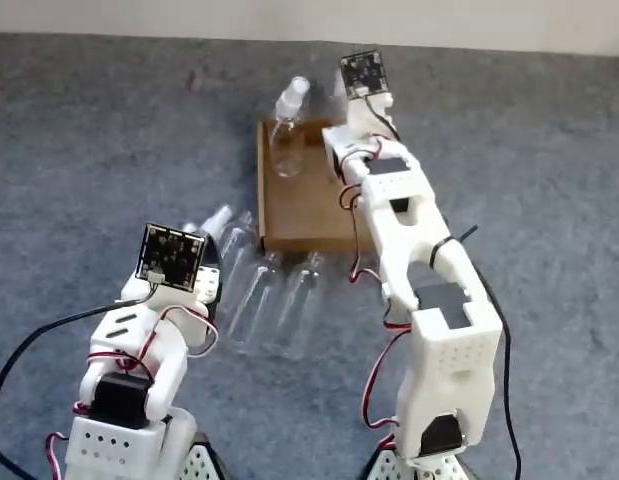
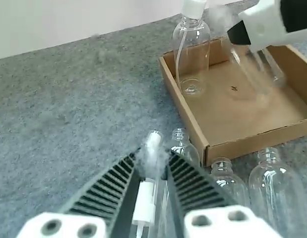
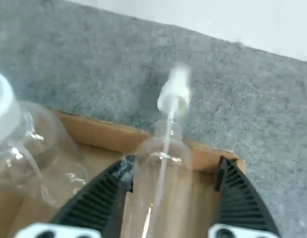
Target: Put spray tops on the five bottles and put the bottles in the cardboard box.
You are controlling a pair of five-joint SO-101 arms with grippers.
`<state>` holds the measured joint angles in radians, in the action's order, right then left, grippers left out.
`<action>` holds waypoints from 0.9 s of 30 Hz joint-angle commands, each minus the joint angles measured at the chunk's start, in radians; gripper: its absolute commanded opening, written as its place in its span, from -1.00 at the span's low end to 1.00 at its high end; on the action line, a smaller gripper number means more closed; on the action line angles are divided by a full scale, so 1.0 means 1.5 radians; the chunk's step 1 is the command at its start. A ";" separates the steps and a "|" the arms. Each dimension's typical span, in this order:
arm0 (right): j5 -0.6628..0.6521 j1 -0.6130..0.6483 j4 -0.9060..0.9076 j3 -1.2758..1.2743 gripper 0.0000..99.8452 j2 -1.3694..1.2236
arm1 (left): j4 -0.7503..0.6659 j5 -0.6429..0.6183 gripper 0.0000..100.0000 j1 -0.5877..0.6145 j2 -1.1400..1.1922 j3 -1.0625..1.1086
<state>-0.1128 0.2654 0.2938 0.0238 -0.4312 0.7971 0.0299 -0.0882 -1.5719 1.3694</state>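
The left tool (image 2: 153, 159) is shut and empty, with white spray tops lying on the counter below its black fingers. Just beside this tool, on the side toward the other arm, three open bottles (image 2: 272, 183) of clear plastic lie in a row on the grey counter (image 1: 109, 130), their bare necks pointing toward the cardboard box (image 2: 242, 116). The nearest of them lies close against the tool's finger. The box sits beyond the fingertips, past the bottle necks, and its near wall is just beside those necks.

The right tool (image 3: 173, 173) reaches over the box and is open around a tilted bottle (image 3: 163, 163) that has a spray top fitted. Its fingers sit on either side of the clear body, and the white head sticks out past the fingertips. The far wall of the box runs just ahead of the fingertips, under the bottle's shoulder. In the left wrist view this bottle leans with its base down inside the box.

Just beside the right tool, on the side toward the left arm, a standing bottle (image 1: 287, 140) rests in the far corner of the box. It also has a spray top on.
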 commanded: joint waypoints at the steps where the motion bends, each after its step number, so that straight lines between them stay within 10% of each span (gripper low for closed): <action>1: -0.005 0.001 -0.007 0.011 -0.60 0.017 | -0.014 0.001 -0.99 0.008 -0.005 -0.004; 27: -0.010 0.001 -0.006 0.218 -0.60 -0.023 | -0.014 0.002 -0.99 0.008 -0.005 -0.004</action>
<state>-0.1158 0.2639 0.2938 0.2232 -0.4511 0.7971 0.0299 -0.0882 -1.5719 1.3694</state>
